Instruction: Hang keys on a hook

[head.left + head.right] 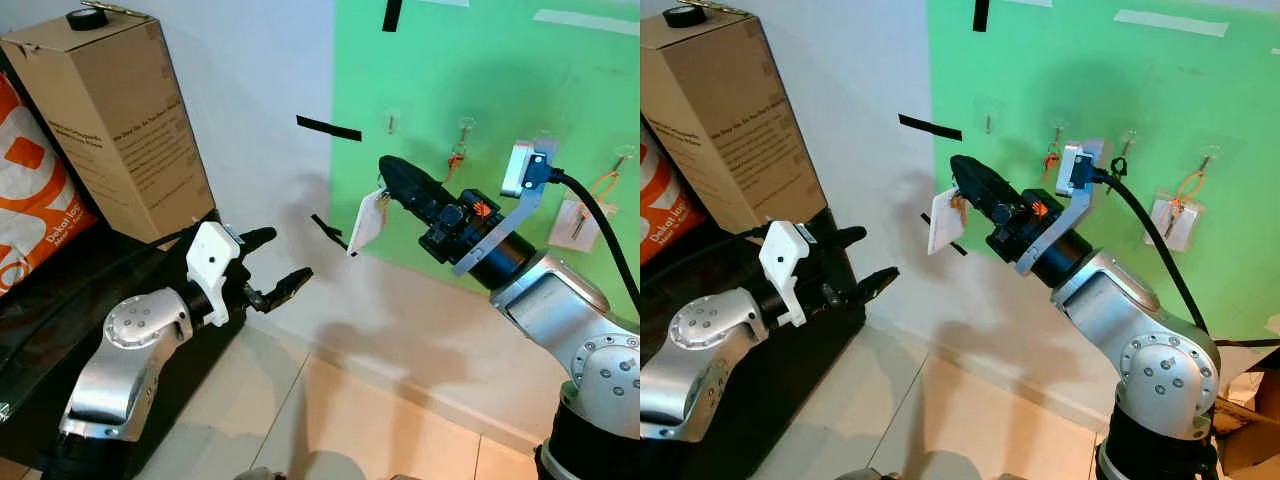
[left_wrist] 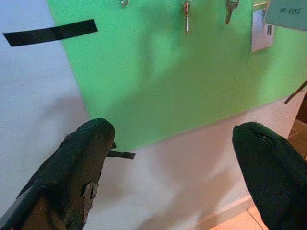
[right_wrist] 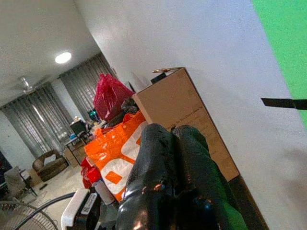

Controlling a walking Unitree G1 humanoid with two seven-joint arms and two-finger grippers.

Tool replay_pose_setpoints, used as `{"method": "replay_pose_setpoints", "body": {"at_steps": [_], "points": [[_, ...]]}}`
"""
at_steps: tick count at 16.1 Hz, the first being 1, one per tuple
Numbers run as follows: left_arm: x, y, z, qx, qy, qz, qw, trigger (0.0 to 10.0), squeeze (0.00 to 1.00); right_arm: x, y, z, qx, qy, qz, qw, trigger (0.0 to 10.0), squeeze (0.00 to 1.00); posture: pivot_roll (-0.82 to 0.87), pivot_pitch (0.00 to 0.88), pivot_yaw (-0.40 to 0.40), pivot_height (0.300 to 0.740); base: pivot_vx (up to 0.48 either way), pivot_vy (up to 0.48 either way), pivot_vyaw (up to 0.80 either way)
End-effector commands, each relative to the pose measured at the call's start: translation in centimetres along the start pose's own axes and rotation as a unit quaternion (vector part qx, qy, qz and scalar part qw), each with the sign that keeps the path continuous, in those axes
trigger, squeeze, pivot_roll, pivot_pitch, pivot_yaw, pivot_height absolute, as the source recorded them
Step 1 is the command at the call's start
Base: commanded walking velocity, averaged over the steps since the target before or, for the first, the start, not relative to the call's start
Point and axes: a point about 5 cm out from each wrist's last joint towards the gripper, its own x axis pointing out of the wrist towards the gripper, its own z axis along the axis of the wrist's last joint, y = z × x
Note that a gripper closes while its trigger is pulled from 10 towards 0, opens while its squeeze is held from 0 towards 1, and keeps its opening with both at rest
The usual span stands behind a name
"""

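Two grippers are raised before a green board (image 1: 480, 90) fixed to a white wall (image 1: 250, 80). The right gripper (image 1: 385, 170) has its black fingers pressed together on a set of keys (image 1: 381, 198), whose white tag (image 1: 366, 222) dangles below the fingertips, just off the board's left edge. The left gripper (image 1: 280, 265) is held lower, near a dark cabinet (image 1: 60, 290), with its fingers spread wide and nothing between them.

The left wrist view looks up at the board and shows two keys hanging there, plus a white tag; the head views show what appear to be four clear hooks (image 1: 988, 118) in a row, though glare makes them hard to count. The right wrist view faces the other way, into a room with grey curtains (image 3: 43, 103), a ceiling light and a red bag (image 3: 109, 96).

One cardboard box (image 1: 110, 110) stands on the cabinet beside an orange bag (image 1: 30, 190). Three strips of black tape (image 1: 328, 128) mark the wall. The floor is pale tile (image 1: 350, 420).
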Motion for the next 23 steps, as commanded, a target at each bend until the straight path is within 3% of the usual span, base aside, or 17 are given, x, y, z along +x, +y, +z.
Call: {"method": "replay_pose_setpoints", "body": {"at_steps": [1,2,3,4,6,7,9,11,14,23], "points": [[0.3,-0.3,0.1,0.016,0.006,0.008,1.0,10.0,0.99,0.0,0.5,0.2,-0.03,0.008,-0.004,1.0,0.0,0.0,-0.14,0.0,0.034,0.74,0.0,0.0,0.0],[0.4,-0.3,0.0,0.022,0.01,0.015,1.0,10.0,0.94,-0.1,0.3,0.1,-0.042,0.012,-0.017,0.999,0.0,0.0,-0.14,0.0,0.035,0.74,0.0,0.0,0.0],[0.9,-0.3,-0.3,0.032,0.022,0.038,0.999,10.0,0.56,-0.1,-0.3,-0.3,-0.081,0.017,-0.058,0.995,0.0,0.0,-0.14,0.0,0.043,0.74,0.0,0.0,0.0],[1.3,-0.4,-0.3,0.039,0.021,0.058,0.997,10.0,0.0,-0.2,-0.8,-0.8,-0.096,0.013,-0.088,0.991,0.0,0.0,-0.15,0.0,0.048,0.74,0.0,0.0,0.0],[1.8,-0.5,-0.3,0.06,0.015,0.099,0.993,10.0,0.0,-0.9,-1.8,-2.3,-0.116,0.016,-0.148,0.982,0.0,0.0,-0.15,0.0,0.059,0.74,0.0,0.0,0.0],[1.8,-0.6,-0.5,0.057,0.016,0.11,0.992,10.0,0.0,-1.5,-2.8,-3.3,-0.137,0.039,-0.193,0.971,10.0,0.0,-0.15,0.0,0.064,0.74,0.0,0.0,0.0],[2.0,-0.7,-0.6,0.044,0.008,0.144,0.989,10.0,0.0,-3.4,-5.6,-4.7,-0.207,0.053,-0.293,0.932,10.0,0.0,-0.15,0.0,0.067,0.74,0.0,0.0,0.0],[2.2,-0.7,-0.8,0.021,-0.001,0.156,0.988,10.0,0.0,-5.0,-6.6,-5.3,-0.212,0.051,-0.323,0.921,10.0,0.0,-0.15,0.0,0.067,0.74,0.0,0.0,0.0],[2.2,-0.3,-1.6,0.025,0.009,0.166,0.986,10.0,0.0,-6.0,-6.6,-6.0,-0.208,0.037,-0.336,0.918,10.0,0.0,-0.16,0.0,0.074,0.74,0.0,0.0,0.0],[3.4,0.1,-1.1,0.029,0.001,0.153,0.988,10.0,0.0,-4.9,-7.0,-4.8,-0.237,-0.016,-0.328,0.914,10.0,0.0,-0.16,0.0,0.078,0.74,0.173,0.0,0.32]]}}
